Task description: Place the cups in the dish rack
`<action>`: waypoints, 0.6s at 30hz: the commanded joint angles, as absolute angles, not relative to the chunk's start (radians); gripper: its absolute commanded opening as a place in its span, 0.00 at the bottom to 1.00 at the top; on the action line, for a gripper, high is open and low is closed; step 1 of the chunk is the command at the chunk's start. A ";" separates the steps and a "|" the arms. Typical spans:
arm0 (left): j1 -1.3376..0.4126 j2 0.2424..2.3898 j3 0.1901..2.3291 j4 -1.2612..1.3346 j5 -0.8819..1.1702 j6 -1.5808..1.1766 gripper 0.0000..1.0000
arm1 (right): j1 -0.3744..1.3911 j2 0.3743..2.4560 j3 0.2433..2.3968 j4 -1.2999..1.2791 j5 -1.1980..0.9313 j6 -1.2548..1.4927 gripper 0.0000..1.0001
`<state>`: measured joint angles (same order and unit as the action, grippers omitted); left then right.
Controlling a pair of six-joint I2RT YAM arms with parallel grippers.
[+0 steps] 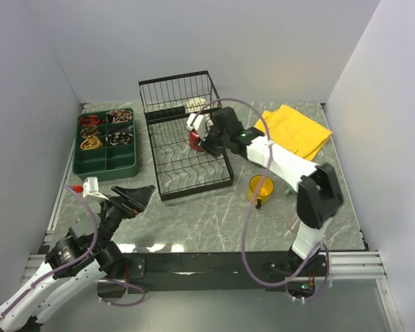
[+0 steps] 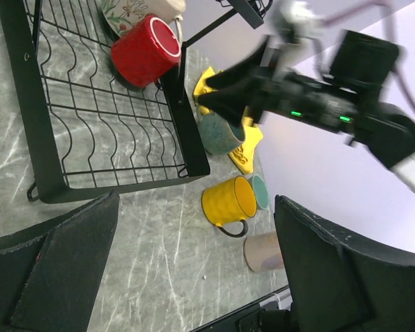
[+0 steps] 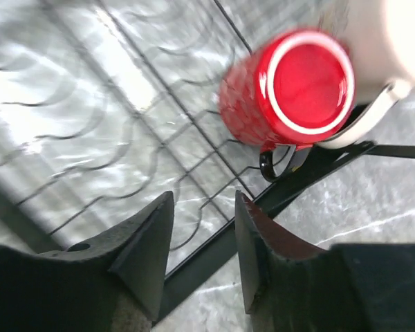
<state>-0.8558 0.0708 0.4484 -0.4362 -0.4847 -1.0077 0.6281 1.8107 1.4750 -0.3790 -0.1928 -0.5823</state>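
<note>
I have the glossy red ceramic mug point(image 3: 290, 86) standing upside down on the flat slotted part of the black wire dish rack point(image 1: 154, 155). Its base faces the right wrist camera and its handle points toward the rack's side rail. A cream mug point(image 3: 373, 34) sits just behind it, toward the taller basket end.

The right gripper point(image 3: 204, 202) hangs over the rack just short of the red mug. Its jaws stand narrowly apart with nothing between them, and the mug stands clear of the tips. The left gripper point(image 1: 140, 197) hovers well above the grey marbled tabletop point(image 1: 214, 214) near the rack's front corner, jaws spread wide and empty.

Off the rack, the yellow mug point(image 2: 228, 200) sits on the tabletop near the rack's right front corner. A small teal mug point(image 2: 259, 191) is just behind it and a pinkish-beige mug point(image 2: 263, 252) is nearby. The large teal mug point(image 2: 218, 135) rests at the crumpled yellow cloth point(image 1: 297, 128). A dark green compartment tray point(image 1: 121, 160) lies left of the rack.
</note>
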 commanded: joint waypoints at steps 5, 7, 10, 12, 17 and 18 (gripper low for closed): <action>-0.856 0.106 0.512 -0.382 -0.430 -0.948 0.96 | 0.569 1.471 1.347 -0.469 -0.402 -0.560 0.57; -0.856 0.124 0.512 -0.353 -0.398 -0.933 0.96 | 0.517 1.384 1.318 -0.512 -0.478 -0.528 0.62; -0.856 0.191 0.514 -0.287 -0.341 -0.911 0.96 | 0.358 1.248 1.235 -0.525 -0.602 -0.486 0.66; -0.856 0.289 0.523 -0.247 -0.252 -0.902 0.96 | 0.250 1.178 1.166 -0.528 -0.626 -0.476 0.72; -0.856 0.598 0.593 -0.106 -0.022 -0.871 0.99 | 0.083 0.968 1.005 -0.468 -0.692 -0.393 0.84; -0.857 0.714 0.639 -0.095 0.044 -0.873 0.99 | 0.016 0.939 0.947 -0.447 -0.713 -0.376 0.90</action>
